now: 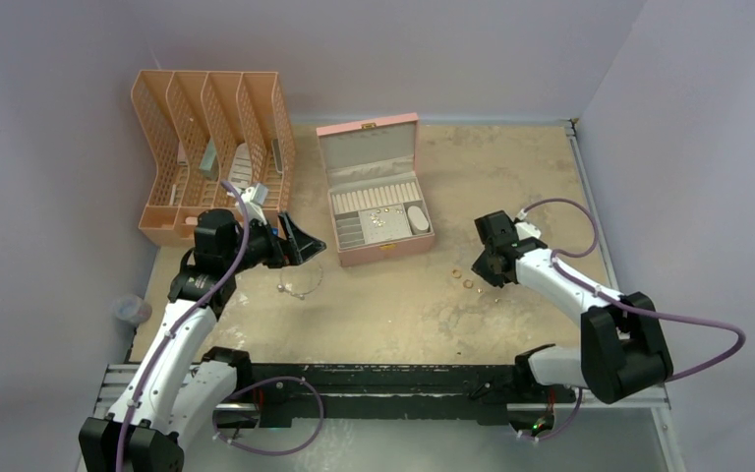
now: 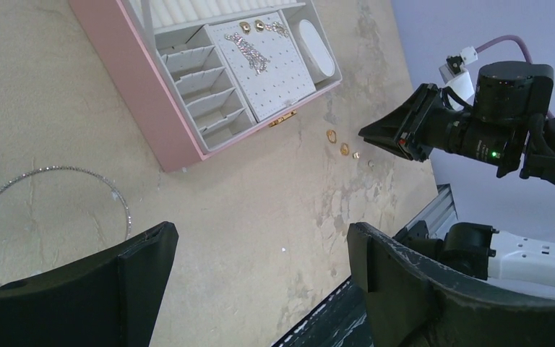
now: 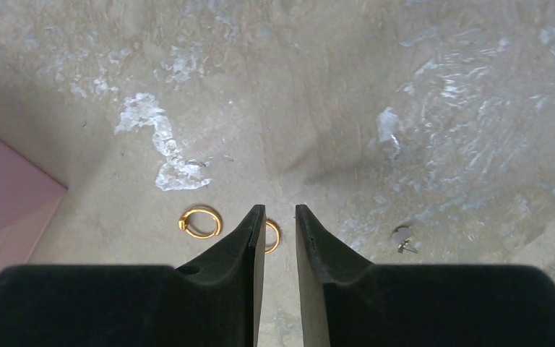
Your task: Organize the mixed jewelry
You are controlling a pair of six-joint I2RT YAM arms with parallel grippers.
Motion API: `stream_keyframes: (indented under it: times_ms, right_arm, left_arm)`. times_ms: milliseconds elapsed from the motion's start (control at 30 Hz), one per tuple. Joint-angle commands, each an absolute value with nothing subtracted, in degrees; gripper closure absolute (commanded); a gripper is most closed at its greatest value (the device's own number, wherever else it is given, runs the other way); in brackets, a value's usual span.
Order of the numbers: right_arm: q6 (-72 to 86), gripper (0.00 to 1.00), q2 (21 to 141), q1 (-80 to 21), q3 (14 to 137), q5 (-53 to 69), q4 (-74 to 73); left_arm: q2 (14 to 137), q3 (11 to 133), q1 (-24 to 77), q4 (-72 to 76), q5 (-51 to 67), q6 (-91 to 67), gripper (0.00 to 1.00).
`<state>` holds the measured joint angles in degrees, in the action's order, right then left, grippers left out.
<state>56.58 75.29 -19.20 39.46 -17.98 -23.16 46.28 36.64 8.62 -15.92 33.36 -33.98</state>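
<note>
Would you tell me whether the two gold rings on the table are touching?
Apart: the left wrist view shows bare table between one gold ring and the other gold ring.

A pink jewelry box (image 1: 385, 252) sits open near the middle of a worn beige table (image 1: 511, 177). Its lid stands upright at the back, and its pale interior is divided into ring rolls, narrow slots, a perforated panel and an oval cushion. To its left, near the back wall (image 1: 403, 49), stands an orange plastic file organizer (image 1: 211, 147) with four slanted slots. A small translucent cup (image 1: 132, 312) rests by the table's left edge, and a black metal rail (image 1: 403, 379) runs along the near edge.
</note>
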Motion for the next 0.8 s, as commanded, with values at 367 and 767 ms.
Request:
stream_keyframes:
  times_ms: [367, 767]
  right_arm:
    - [57.87, 0.70, 76.16, -21.18, 40.89, -21.44, -29.11]
    - [56.41, 0.74, 75.59, -22.13, 41.35, -18.07, -29.67]
  left_arm:
    - [46.75, 37.17, 8.26, -13.18, 33.67, -35.07, 0.12]
    - [47.01, 37.05, 8.26, -13.50, 33.22, -35.24, 0.12]
